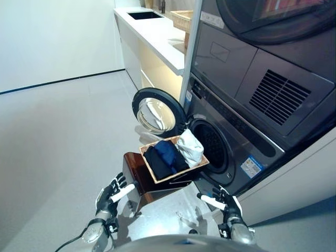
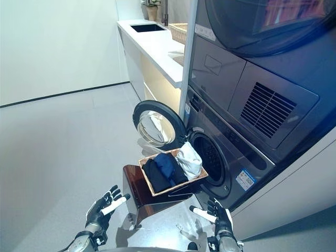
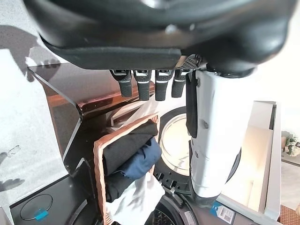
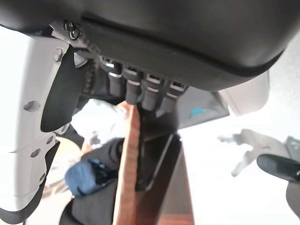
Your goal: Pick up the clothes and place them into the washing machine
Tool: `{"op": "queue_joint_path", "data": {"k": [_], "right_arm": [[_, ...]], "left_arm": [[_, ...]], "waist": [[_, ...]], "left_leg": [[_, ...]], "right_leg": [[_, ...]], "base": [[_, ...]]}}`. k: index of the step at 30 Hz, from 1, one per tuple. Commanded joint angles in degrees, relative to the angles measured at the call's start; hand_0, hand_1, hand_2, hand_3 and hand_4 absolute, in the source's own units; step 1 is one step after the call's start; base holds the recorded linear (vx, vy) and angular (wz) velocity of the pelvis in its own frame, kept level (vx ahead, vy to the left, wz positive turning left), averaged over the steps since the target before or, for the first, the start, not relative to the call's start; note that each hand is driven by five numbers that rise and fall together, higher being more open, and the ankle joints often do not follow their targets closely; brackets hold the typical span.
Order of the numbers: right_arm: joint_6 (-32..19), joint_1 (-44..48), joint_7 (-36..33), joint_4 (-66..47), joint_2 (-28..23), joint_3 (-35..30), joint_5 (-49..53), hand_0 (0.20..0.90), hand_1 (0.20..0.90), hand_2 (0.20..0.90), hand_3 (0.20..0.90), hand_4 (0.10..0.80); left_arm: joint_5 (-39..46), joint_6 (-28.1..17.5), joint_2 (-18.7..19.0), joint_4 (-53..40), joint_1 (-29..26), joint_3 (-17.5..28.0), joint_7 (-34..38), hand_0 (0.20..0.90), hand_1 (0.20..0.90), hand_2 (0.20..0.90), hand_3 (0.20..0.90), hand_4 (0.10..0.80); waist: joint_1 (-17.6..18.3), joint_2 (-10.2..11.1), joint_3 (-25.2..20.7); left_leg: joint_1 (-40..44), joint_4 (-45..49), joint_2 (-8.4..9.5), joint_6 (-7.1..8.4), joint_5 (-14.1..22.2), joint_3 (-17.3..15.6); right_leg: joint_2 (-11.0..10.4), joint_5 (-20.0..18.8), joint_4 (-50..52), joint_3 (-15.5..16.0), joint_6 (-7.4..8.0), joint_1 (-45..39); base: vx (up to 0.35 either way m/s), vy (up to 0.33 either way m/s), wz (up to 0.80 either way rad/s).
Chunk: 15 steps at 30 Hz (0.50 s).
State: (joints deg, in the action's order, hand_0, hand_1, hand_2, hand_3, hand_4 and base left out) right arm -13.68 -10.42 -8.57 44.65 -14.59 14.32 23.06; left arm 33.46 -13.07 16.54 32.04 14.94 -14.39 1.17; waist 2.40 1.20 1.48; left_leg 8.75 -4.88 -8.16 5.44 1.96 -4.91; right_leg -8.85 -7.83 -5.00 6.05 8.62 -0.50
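Note:
A shallow wicker basket (image 1: 153, 174) rests on a dark brown stand (image 1: 134, 167) in front of the washing machine (image 1: 247, 136). It holds folded clothes: a black piece (image 1: 157, 161), a blue piece (image 1: 169, 151) and a white piece (image 1: 190, 147). The machine's round door (image 1: 155, 113) hangs open to the left of the drum opening (image 1: 212, 147). My left hand (image 1: 111, 195) hovers open below and left of the stand. My right hand (image 1: 224, 203) is open too, below the drum opening, right of the stand. Neither hand touches anything. The left wrist view shows the same basket (image 3: 99, 164) and clothes (image 3: 133, 157) past straight fingers.
A white counter (image 1: 152, 34) with a sink and a woven basket (image 1: 181, 18) runs along the far wall, left of the stacked machines. A second machine (image 1: 273, 16) sits on top. Grey floor (image 1: 58, 136) spreads to the left.

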Motion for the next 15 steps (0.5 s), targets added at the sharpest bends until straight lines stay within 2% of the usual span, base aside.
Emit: {"op": "queue_joint_path", "data": {"k": [1,15], "right_arm": [[-3.92,6.39,0.30,-0.87,-0.98,-0.10,0.08,0.900,0.900,0.900,0.900,0.800],[-3.86,6.33,0.16,-0.56,-1.00,-0.05,-0.03,0.900,0.900,0.900,0.900,0.800]], "left_arm": [[-0.15,-4.08,1.60,-2.74,-4.95,0.57,-1.62,0.900,0.900,0.900,0.900,0.800],[-1.09,-4.25,1.71,-1.95,-4.93,1.25,-0.75,0.900,0.900,0.900,0.900,0.800]], "waist": [[0.55,0.84,0.63],[0.51,1.17,0.63]], "left_leg": [[-4.24,-0.12,1.48,-0.75,-3.32,1.15],[-3.78,-0.12,1.42,-0.75,-3.06,1.13]], "right_leg": [[-0.37,1.09,0.00,1.65,1.67,-2.64],[-0.38,1.25,0.00,1.46,1.65,-3.09]], "base": [[0.000,0.000,0.00],[0.000,0.000,0.00]]}}
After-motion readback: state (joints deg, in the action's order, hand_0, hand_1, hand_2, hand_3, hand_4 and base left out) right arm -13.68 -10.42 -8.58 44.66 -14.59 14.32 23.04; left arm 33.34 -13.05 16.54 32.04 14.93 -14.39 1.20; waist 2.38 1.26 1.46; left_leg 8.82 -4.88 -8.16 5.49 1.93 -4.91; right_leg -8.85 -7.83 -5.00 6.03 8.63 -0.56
